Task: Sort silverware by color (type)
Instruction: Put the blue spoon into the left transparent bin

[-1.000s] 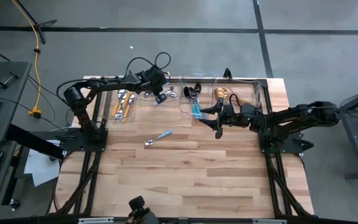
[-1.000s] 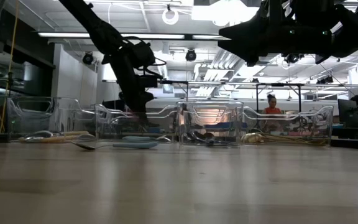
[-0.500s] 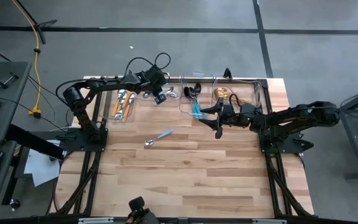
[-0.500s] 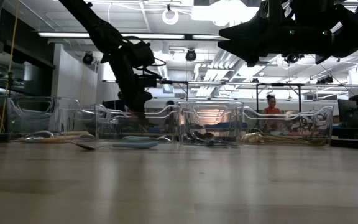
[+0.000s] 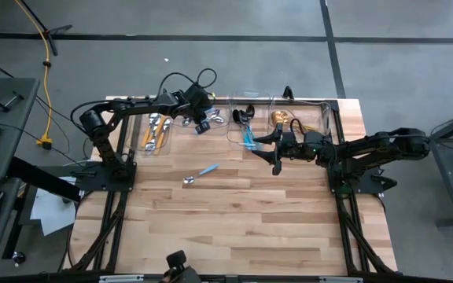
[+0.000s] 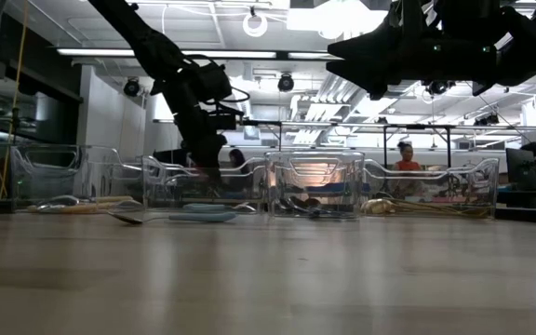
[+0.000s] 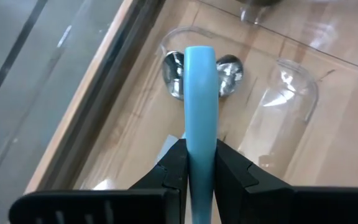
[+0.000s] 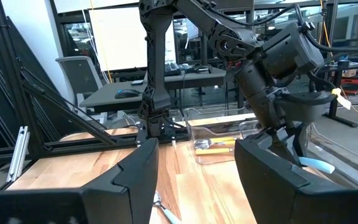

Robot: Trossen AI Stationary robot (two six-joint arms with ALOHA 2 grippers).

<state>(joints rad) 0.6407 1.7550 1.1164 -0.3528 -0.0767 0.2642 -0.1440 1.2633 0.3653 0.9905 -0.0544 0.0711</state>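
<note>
spoon (image 5: 200, 173) on table (image 5: 242, 228), before bins (image 5: 250, 118)

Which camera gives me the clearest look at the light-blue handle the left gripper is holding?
The left wrist view: the light-blue handle stands clamped between the left gripper fingers, above a clear bin. The right wrist view shows only its tip; the high and low views barely show it.

Black jointed arms, looped cables, dark claws

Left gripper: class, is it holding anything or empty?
Holding. The left gripper has its fingers clamped on a light-blue handle.
</note>
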